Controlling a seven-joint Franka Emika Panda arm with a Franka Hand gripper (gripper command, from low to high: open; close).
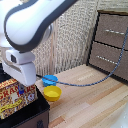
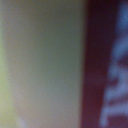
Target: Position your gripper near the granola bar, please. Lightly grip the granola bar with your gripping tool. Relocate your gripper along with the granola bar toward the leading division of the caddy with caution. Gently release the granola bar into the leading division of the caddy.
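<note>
The granola bar (image 1: 15, 98) is a red and yellow-orange carton standing tilted inside the black caddy (image 1: 37, 114) at the exterior view's lower left. Which division it is in cannot be made out. The white gripper (image 1: 23, 83) hangs right over the carton's upper edge, its body hiding the fingers, so whether they are open or shut on the carton is unclear. The wrist view is a blurred close-up: dark red print with white lettering of the granola bar (image 2: 102, 65) beside a pale yellowish surface.
A yellow bowl (image 1: 52, 93) and a blue bowl (image 1: 49, 79) sit on the wooden table just beside the caddy. A blue cable (image 1: 95, 80) runs across the table toward the brown drawer cabinet (image 1: 112, 42) at the back right.
</note>
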